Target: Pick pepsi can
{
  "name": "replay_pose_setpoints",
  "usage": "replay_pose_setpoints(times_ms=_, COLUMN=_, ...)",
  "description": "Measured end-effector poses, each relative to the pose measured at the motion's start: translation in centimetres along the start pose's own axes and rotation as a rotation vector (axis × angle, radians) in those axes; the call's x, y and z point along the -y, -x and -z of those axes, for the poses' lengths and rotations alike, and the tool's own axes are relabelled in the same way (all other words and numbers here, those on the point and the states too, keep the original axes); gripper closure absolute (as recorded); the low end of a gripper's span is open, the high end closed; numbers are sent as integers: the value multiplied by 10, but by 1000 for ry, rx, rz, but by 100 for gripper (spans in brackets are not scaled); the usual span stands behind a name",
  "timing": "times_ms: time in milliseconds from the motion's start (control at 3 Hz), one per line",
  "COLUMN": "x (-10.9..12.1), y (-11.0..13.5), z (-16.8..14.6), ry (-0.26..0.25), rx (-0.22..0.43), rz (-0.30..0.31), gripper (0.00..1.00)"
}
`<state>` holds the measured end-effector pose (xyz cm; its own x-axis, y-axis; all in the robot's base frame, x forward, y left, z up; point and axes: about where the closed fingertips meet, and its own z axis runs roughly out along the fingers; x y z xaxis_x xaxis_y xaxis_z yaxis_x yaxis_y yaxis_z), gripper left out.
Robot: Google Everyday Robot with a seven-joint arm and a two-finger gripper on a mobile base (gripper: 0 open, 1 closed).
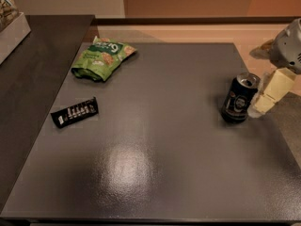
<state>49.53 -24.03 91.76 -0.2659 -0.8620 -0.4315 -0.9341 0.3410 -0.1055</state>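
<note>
The pepsi can stands upright near the right edge of the dark grey table. It is dark navy-black with a silver top rim and a round pale logo facing me. My gripper comes in from the right edge of the view. Its cream-coloured tip sits right beside the can's right side, at about the height of the can's top. I cannot tell whether it touches the can. The grey wrist is above and to the right.
A green snack bag lies at the table's back left. A flat black snack bar wrapper lies at the left. A darker counter adjoins the table's left side, with a pale box on it.
</note>
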Motion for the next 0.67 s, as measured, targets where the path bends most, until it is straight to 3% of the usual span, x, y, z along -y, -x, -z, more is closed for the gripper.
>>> replay_pose_setpoints(times_ms=333, x=1, y=-1, z=-5, ry=9, rx=1, rz=-4, gripper=0)
replay_pose_setpoints(times_ms=667, x=-3, y=-4, z=-12, ry=31, rx=-1, rz=-7, gripper=17)
